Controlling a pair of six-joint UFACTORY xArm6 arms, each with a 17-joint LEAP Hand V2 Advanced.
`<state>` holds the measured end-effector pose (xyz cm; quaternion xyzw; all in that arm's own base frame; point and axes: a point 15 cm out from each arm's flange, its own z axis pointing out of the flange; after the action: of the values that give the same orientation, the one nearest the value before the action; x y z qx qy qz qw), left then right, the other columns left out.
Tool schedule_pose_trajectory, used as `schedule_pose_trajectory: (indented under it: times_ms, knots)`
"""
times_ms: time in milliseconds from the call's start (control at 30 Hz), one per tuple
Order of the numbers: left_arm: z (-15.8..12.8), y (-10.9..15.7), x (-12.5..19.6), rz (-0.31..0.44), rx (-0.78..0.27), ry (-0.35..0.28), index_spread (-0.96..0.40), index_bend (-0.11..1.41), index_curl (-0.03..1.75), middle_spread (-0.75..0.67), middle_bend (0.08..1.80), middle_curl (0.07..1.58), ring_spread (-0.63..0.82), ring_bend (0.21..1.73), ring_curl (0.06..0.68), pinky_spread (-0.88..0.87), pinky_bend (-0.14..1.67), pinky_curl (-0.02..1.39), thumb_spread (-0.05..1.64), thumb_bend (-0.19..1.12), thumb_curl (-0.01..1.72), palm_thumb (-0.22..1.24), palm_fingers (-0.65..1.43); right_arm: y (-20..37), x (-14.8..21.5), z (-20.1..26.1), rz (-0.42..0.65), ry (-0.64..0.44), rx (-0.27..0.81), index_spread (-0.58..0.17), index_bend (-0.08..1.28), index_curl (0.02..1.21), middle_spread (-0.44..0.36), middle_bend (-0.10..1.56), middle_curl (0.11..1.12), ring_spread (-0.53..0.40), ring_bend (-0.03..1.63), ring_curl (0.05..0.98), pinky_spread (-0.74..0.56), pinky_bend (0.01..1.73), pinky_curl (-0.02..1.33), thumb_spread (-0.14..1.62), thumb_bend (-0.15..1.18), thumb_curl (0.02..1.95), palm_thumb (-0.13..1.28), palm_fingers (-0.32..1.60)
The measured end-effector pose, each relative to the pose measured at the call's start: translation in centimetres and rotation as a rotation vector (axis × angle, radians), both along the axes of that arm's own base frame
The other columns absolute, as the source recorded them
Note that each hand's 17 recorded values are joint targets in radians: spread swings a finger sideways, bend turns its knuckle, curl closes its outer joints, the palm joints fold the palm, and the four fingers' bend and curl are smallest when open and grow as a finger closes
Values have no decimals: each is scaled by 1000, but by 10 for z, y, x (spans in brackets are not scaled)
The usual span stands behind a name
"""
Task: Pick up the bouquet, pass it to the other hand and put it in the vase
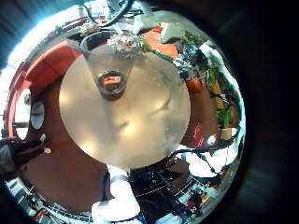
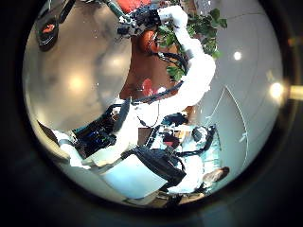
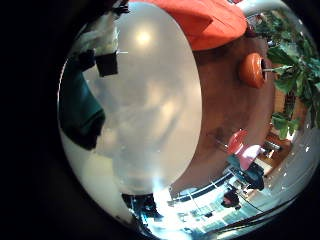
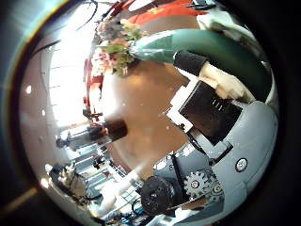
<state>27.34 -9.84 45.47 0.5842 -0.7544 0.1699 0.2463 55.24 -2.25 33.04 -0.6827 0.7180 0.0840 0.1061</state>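
My right hand is shut on the bouquet's wrapped stem, and the flower heads stick out beyond the fingers over the round table. The wrap also fills one side of the right little finger side view, beside a fingertip. The vase stands upright on the table below my left palm, its mouth facing the camera, with the flowers just past its rim. The vase appears small and further off from the right palm. My left hand holds nothing.
The right arm reaches across beside the table towards the vase. Leafy plants and chairs stand around the table on the floor.
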Motion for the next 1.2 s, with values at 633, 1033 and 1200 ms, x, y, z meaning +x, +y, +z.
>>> schedule_pose_trajectory:
  times_ms: [633,1033,1200]
  knots:
    - [5,-3,-4,-7,-5,-4,185,186,389,407,196,344,584,461,200,529,180,255,1090,-23,334,408,143,8,-13,18,17,-14,47,-256,1050,896,-151,1279,810,-207,1387,689,-242,1233,774,905,-53,1003,891,1017]
    - [7,-3,-9,-10,1,-12,184,186,389,407,196,344,584,461,200,529,180,255,1090,-23,334,408,143,13,-26,-109,37,296,-43,-295,593,682,-126,914,639,-160,1149,548,-68,785,573,1005,-35,731,707,123]
    - [7,1,-7,4,-4,-8,180,186,389,407,196,344,584,461,200,529,180,255,1090,-23,334,408,143,11,-18,-138,24,315,-134,-273,528,632,-97,854,603,-142,1108,518,2,739,524,1019,-27,659,692,156]
